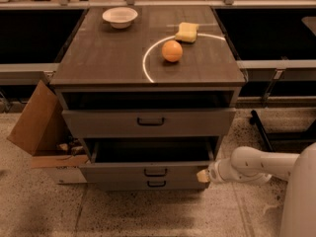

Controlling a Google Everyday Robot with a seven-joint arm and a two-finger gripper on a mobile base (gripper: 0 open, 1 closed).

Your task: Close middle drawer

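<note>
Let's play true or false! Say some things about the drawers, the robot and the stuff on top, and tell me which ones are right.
1. The orange sits on the cabinet top. True.
2. The white bowl is inside a drawer. False: it stands on the cabinet top, at the back.
3. The gripper is at the end of the middle drawer front, on the picture's right. True.
4. The middle drawer is fully shut. False: it sticks out a bit, with its dark inside showing.
5. The cardboard box is on the cabinet top. False: it is on the floor beside the cabinet.

Speckled floor (148,216), cardboard box (34,117) — dim warm light
</note>
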